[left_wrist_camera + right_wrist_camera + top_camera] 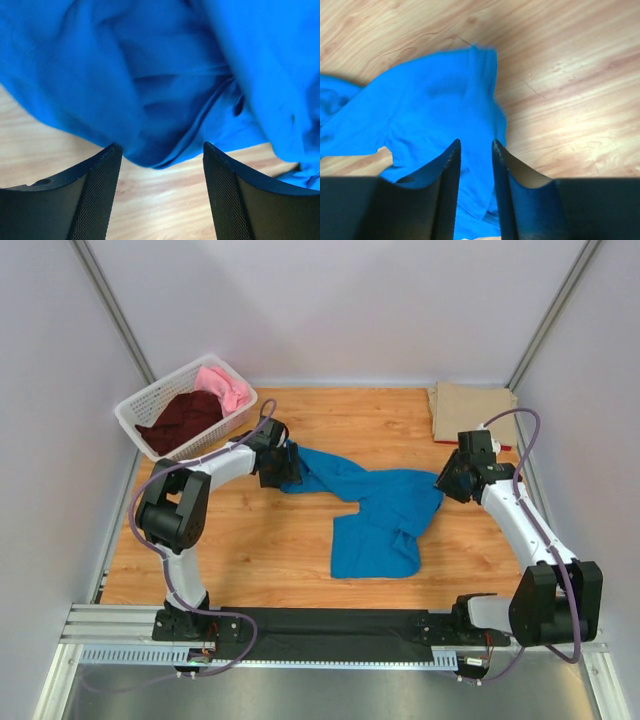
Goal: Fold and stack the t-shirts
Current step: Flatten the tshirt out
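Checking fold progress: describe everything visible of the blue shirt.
The blue shirt is soft, plain bright cloth, unfolded and crumpled. It lies on the wooden table as a twisted band running from centre-left to a wider bunched mass at centre-right, with a flap towards the near edge. The left gripper, open, sits at its left end. The right gripper, slightly parted, sits at its right edge. Whether either touches it is unclear.

Top view high, looking down on whole table (250, 540); both wrist views close over blue t-shirt (380, 510).
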`<action>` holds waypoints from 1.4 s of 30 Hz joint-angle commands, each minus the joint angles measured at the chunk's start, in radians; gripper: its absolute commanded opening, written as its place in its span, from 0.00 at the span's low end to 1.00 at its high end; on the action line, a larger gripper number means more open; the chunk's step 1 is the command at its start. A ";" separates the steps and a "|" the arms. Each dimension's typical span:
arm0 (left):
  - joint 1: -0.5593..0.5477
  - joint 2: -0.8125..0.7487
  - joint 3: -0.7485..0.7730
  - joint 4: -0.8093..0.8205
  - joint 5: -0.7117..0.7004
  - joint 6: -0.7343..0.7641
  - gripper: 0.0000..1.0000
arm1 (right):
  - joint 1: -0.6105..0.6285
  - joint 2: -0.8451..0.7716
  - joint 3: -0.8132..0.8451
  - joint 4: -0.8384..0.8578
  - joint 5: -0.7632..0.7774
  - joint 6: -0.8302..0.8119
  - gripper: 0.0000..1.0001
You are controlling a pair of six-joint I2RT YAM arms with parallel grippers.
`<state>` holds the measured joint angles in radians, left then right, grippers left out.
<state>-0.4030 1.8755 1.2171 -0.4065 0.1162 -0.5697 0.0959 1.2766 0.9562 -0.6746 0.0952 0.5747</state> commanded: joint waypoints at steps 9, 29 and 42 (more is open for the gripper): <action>-0.019 0.059 0.009 -0.021 -0.050 0.016 0.15 | 0.010 -0.102 -0.125 -0.049 -0.210 0.160 0.45; -0.026 -0.133 -0.156 0.006 -0.032 0.013 0.00 | 0.015 -0.215 -0.336 0.055 -0.120 0.438 0.47; -0.031 -0.208 -0.128 -0.127 -0.114 0.007 0.00 | -0.016 -0.193 -0.205 0.055 0.007 0.335 0.00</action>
<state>-0.4316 1.7447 1.0531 -0.4267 0.0723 -0.5629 0.1005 1.1225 0.6121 -0.5930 -0.0246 0.9874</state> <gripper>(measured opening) 0.007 0.011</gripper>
